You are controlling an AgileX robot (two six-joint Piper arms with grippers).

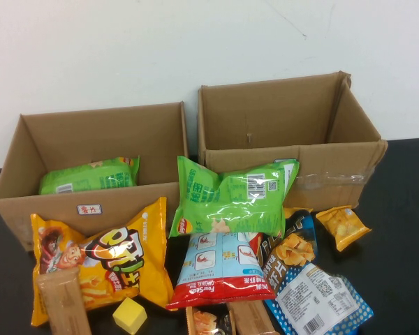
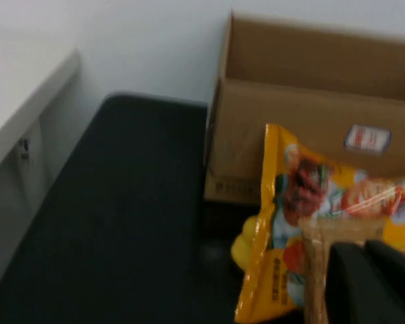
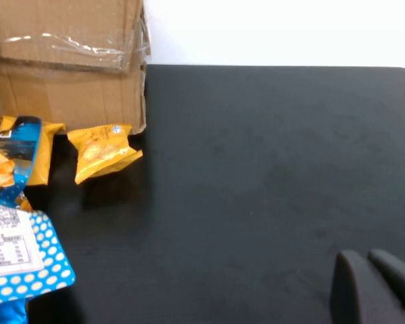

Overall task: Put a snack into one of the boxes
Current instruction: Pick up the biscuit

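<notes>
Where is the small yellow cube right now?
In the high view, the small yellow cube sits on the table's near left side, just in front of the big yellow chip bag and right of the brown wafer pack.

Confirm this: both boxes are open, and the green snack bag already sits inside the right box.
Wrong box. In the high view the green snack bag lies inside the left box; the right box shows nothing inside. Both boxes are open.

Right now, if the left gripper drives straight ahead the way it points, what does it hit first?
Likely the tan wafer pack directly ahead of the shut left gripper, lying on the big yellow chip bag; the left cardboard box stands beyond. Depth is unclear.
</notes>
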